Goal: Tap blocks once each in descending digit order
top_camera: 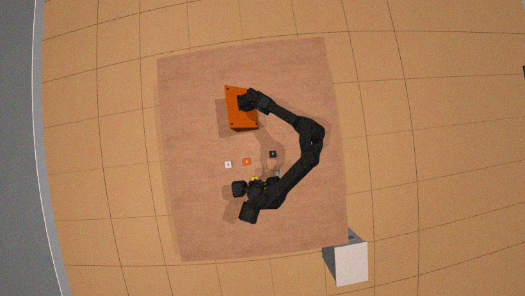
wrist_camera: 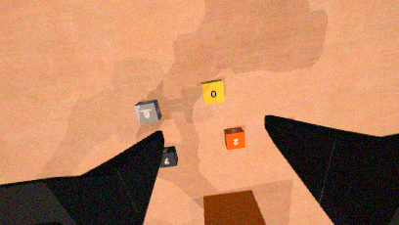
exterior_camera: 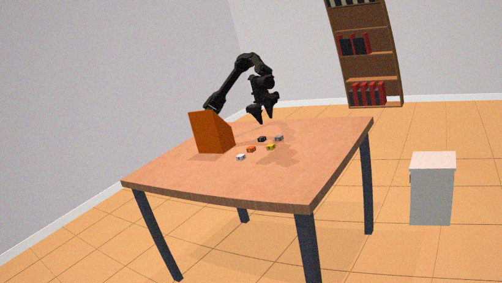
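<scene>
My gripper [top_camera: 255, 185] [exterior_camera: 265, 120] [wrist_camera: 212, 128] is open and empty, high above the table. In the wrist view, the yellow block [top_camera: 254, 178] [exterior_camera: 270, 146] [wrist_camera: 213, 92] with 0 and the orange block [top_camera: 246, 161] [exterior_camera: 250, 149] [wrist_camera: 235, 139] with 2 show in the gap between the fingers and beyond it. The black block [top_camera: 272, 154] [exterior_camera: 261, 139] [wrist_camera: 169, 157] with 7 is partly behind the left finger. The grey block [top_camera: 276, 172] [exterior_camera: 279, 138] [wrist_camera: 148, 112] has an unclear digit, perhaps 6 or 9. The white block [top_camera: 228, 164] [exterior_camera: 240, 157] with 4 is not visible in the wrist view.
An orange angular box [top_camera: 240, 117] [exterior_camera: 210, 133] [wrist_camera: 232, 207] stands on the table [top_camera: 198, 227] [exterior_camera: 217, 179], on the arm-base side of the blocks. A white-topped cabinet [top_camera: 351, 263] [exterior_camera: 431, 193] stands on the floor beside the table.
</scene>
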Action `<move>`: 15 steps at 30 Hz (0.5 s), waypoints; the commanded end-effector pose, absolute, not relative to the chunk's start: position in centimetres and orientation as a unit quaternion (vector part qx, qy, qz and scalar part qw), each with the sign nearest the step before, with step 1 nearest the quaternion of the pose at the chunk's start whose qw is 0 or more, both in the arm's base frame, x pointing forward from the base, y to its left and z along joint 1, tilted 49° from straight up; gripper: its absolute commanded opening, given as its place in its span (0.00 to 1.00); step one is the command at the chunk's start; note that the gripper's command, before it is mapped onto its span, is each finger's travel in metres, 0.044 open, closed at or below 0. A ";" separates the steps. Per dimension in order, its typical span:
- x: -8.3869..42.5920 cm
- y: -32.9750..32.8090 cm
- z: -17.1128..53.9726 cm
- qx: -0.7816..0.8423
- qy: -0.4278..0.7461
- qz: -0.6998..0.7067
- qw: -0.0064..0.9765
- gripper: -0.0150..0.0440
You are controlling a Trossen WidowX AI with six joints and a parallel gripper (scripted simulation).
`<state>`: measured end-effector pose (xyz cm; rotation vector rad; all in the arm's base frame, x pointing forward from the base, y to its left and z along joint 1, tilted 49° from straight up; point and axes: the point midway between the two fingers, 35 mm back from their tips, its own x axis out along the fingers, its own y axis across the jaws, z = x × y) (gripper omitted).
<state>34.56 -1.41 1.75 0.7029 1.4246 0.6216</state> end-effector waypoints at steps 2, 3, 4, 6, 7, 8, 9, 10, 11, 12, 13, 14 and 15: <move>34.5 -1.3 1.5 0.308 0.631 0.278 0.656 0.93; 34.5 -1.3 1.5 0.308 0.631 0.278 0.656 0.93; 34.5 -1.3 1.5 0.308 0.631 0.278 0.656 0.93; 34.5 -1.3 1.5 0.308 0.631 0.278 0.656 0.93; 34.5 -1.3 1.5 0.308 0.631 0.278 0.656 0.93; 34.5 -1.3 1.5 0.308 0.631 0.278 0.656 0.93; 34.5 -1.3 1.5 0.308 0.631 0.278 0.656 0.93; 34.5 -1.3 1.5 0.308 0.631 0.278 0.656 0.93; 34.5 -1.3 1.5 0.308 0.631 0.278 0.656 0.93; 34.5 -1.3 1.5 0.308 0.631 0.278 0.656 0.93; 34.5 -1.3 1.5 0.308 0.631 0.278 0.656 0.93; 34.4 -1.2 1.7 0.308 0.631 0.278 0.656 0.93; 34.1 -0.9 2.0 0.308 0.631 0.278 0.656 0.93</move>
